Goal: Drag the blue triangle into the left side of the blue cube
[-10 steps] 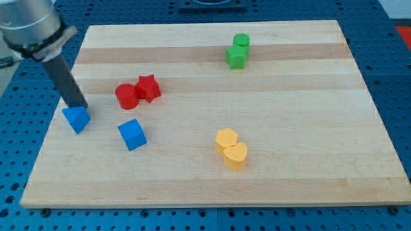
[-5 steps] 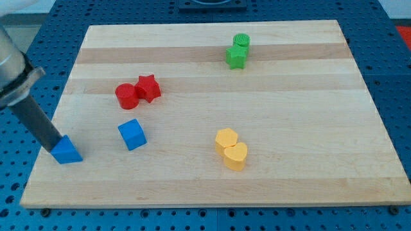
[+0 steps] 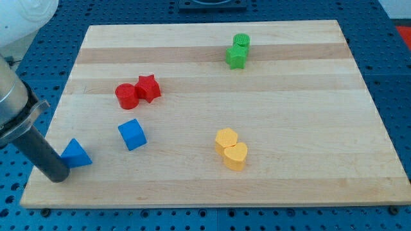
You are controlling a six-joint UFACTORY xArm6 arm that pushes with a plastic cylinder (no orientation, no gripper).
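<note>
Blue triangle [image 3: 76, 154] sits near the desk's [image 3: 212, 173] lower-left corner in the view, apex pointing toward the view's top, its long base edge running roughly left-right along the view's bottom. Blue cube [image 3: 132, 135] is to its right and a bit higher, apart from it, rotated so a corner faces the view's bottom. I have no gripper on this rig, just the dark rod, so nothing opens or closes and nothing is held; my tip [image 3: 56, 177] rests on the desk at the triangle's lower-left, just beside it and looks to be touching its left face, though I cannot tell contact for sure since the rod covers that edge. The rod leans up toward the view's left. Red cylinder [image 3: 126, 96] and red star [image 3: 148, 88] touch each other above the cube. Green pair at the view's top right of centre: a green cylinder [image 3: 241, 40] touching a green star-like block [image 3: 236, 57]. Two yellow blocks, one hexagon-like [image 3: 226, 138] and one heart-like [image 3: 236, 156], touch each other at the lower middle.
</note>
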